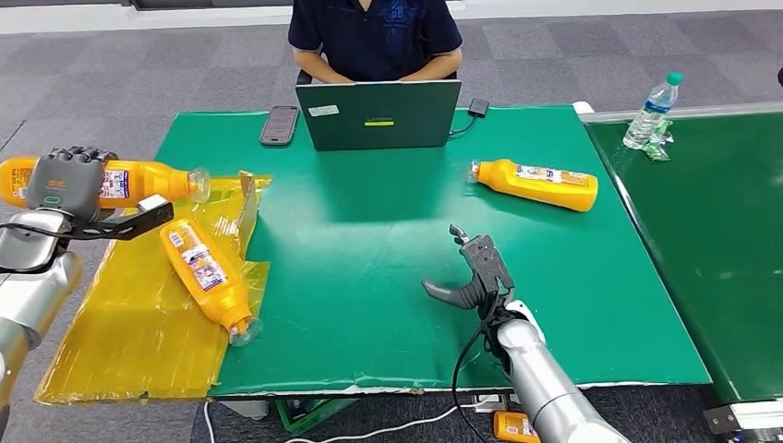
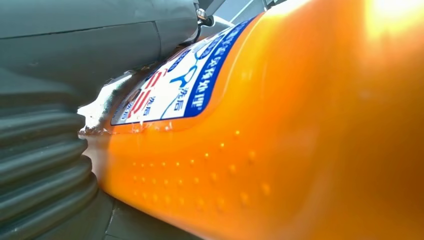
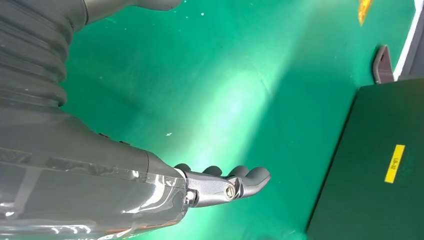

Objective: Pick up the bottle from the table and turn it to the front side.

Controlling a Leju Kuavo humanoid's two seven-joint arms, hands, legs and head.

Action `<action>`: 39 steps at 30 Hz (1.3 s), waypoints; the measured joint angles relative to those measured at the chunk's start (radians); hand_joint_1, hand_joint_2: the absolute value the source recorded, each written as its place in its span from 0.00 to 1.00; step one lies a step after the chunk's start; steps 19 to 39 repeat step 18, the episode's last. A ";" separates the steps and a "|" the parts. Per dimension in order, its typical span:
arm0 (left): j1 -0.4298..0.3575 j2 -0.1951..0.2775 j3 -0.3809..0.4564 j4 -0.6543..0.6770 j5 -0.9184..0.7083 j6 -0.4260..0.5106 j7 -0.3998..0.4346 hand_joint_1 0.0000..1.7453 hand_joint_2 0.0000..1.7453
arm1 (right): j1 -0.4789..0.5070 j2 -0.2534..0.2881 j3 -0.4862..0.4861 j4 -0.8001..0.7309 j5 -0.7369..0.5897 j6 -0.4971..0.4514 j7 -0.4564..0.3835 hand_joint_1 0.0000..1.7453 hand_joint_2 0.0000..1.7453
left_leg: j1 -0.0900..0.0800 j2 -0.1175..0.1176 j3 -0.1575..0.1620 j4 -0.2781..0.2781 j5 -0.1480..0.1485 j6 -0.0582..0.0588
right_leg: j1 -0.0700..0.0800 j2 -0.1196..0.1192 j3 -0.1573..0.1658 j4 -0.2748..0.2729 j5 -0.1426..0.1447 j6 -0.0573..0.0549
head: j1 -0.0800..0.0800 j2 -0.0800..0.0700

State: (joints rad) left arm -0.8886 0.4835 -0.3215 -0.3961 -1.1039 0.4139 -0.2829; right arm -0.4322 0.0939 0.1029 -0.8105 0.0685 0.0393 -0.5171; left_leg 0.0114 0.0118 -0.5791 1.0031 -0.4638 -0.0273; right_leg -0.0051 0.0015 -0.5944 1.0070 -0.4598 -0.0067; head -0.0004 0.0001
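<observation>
My left hand [image 1: 66, 182] grips an orange bottle [image 1: 138, 180] lengthwise above the table's left edge, its clear cap pointing right. In the left wrist view that bottle [image 2: 280, 140] sits against the hand, its white and blue label [image 2: 170, 85] showing. A second orange bottle [image 1: 208, 274] lies on the yellow plastic sheet [image 1: 138, 341], cap toward me. A third orange bottle [image 1: 537, 183] lies on the green table [image 1: 369, 240] at the right. My right hand [image 1: 473, 272] hovers open over the table's near middle, holding nothing, fingers [image 3: 235, 180] apart.
A person sits behind an open laptop [image 1: 379, 114] at the far edge, with a phone [image 1: 280, 125] to its left. A clear water bottle [image 1: 651, 111] stands on a second green table [image 1: 702, 231] to the right. A cable runs from the laptop.
</observation>
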 joint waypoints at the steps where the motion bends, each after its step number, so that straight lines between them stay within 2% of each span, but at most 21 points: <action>1: 0.005 0.006 0.000 0.000 -0.005 -0.002 0.002 1.00 1.00 | 0.004 0.000 -0.004 0.000 0.003 0.000 0.001 0.00 1.00 | 0.000 0.000 0.000 0.000 0.000 0.000 | 0.000 0.000 0.000 0.000 0.000 0.000 | 0.000 0.000; 8: 0.094 0.032 0.007 0.000 -0.027 -0.004 -0.042 1.00 1.00 | 0.073 -0.006 -0.047 -0.014 0.035 0.004 0.016 0.00 1.00 | -0.001 0.000 0.000 0.000 0.000 0.000 | -0.001 0.000 0.000 0.000 0.000 0.000 | 0.000 0.000; 12: 0.177 0.004 0.032 -0.009 -0.004 -0.001 -0.120 1.00 1.00 | 0.094 -0.006 -0.075 -0.028 0.057 0.012 0.029 0.00 1.00 | -0.002 0.000 0.000 0.000 0.000 0.000 | -0.001 0.001 -0.001 0.000 0.000 0.000 | 0.000 0.000; 16: 0.226 -0.034 0.061 -0.027 0.009 0.008 -0.147 1.00 1.00 | 0.101 -0.007 -0.096 -0.037 0.066 0.015 0.034 0.00 1.00 | -0.002 -0.001 0.000 0.000 0.000 0.001 | -0.002 0.000 0.000 0.000 0.000 0.000 | 0.000 0.000; 39: 0.232 -0.040 0.067 -0.030 0.009 0.007 -0.151 1.00 1.00 | 0.102 -0.007 -0.098 -0.038 0.068 0.015 0.035 0.00 1.00 | -0.002 0.000 0.001 0.000 0.000 0.001 | -0.003 0.000 0.001 0.000 0.000 0.000 | 0.000 0.000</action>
